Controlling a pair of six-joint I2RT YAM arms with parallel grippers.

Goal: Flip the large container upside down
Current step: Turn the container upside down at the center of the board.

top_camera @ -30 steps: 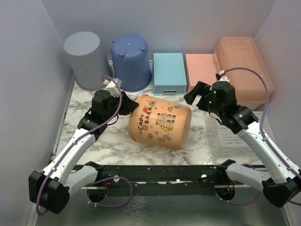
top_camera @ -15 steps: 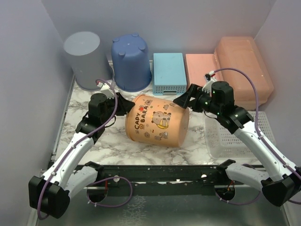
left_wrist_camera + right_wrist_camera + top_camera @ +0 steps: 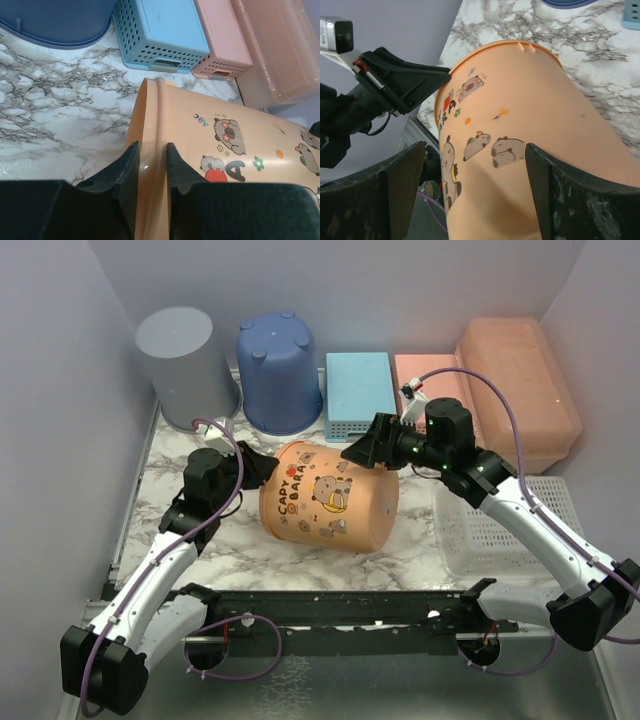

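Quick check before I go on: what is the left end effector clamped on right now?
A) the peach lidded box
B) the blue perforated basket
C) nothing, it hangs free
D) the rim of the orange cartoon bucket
D: in the left wrist view the left end effector has one finger inside and one outside the rim of the orange cartoon bucket, which lies on its side.

We're in a robot test cell here, looks like a lab rig: plain lilac walls [image 3: 60,360] round a marble-print table [image 3: 230,550], two arms [image 3: 165,560] bolted to a metal rail [image 3: 330,602] at its near edge, cables [image 3: 462,370] looping, tubs [image 3: 278,365], baskets [image 3: 360,390] and a box [image 3: 520,380] along the far edge.
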